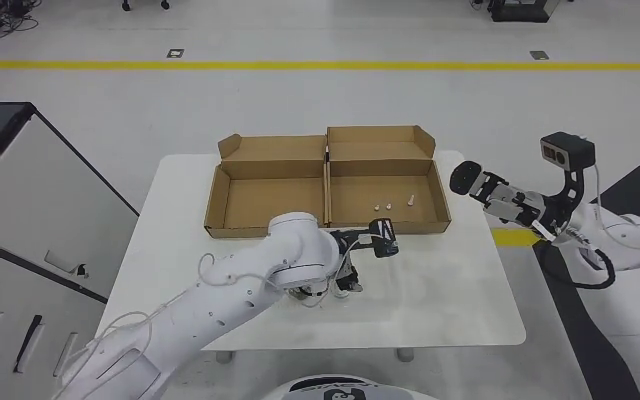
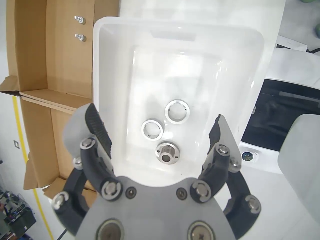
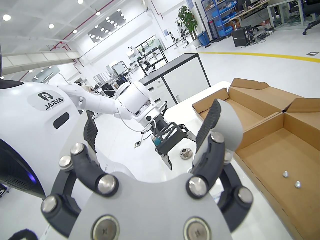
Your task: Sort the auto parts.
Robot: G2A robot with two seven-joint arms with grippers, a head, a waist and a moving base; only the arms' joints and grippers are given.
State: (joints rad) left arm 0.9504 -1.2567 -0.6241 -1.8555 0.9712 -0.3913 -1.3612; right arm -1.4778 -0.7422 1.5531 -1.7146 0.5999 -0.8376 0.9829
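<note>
Table (image 1: 440, 290), white, items listed left to right.

1. Left cardboard box (image 1: 265, 200): lid flap open, standing at the far side of the table and touching its twin.
2. My left gripper (image 2: 155, 114): fingers spread wide and holding nothing. It hangs over the bin, pointing down.
3. White plastic bin (image 2: 175, 27): on the table just in front of the boxes, one side close against the cardboard wall. Contents:
   - larger metal ring (image 2: 177, 112), lying flat;
   - smaller metal ring (image 2: 152, 130), flat, just beside the larger one;
   - flanged hub (image 2: 167, 153), bore upward, nearest my left fingers and close to the smaller ring.
4. Right cardboard box (image 1: 350, 195): lid flap open. Three bolts (image 2: 80, 19) lie on its floor, two close together and the third a little apart.
5. My right gripper (image 3: 152, 113): fingers wide apart and holding nothing. It is raised off the table's right edge, well apart from the bin and facing back across the table.
</note>
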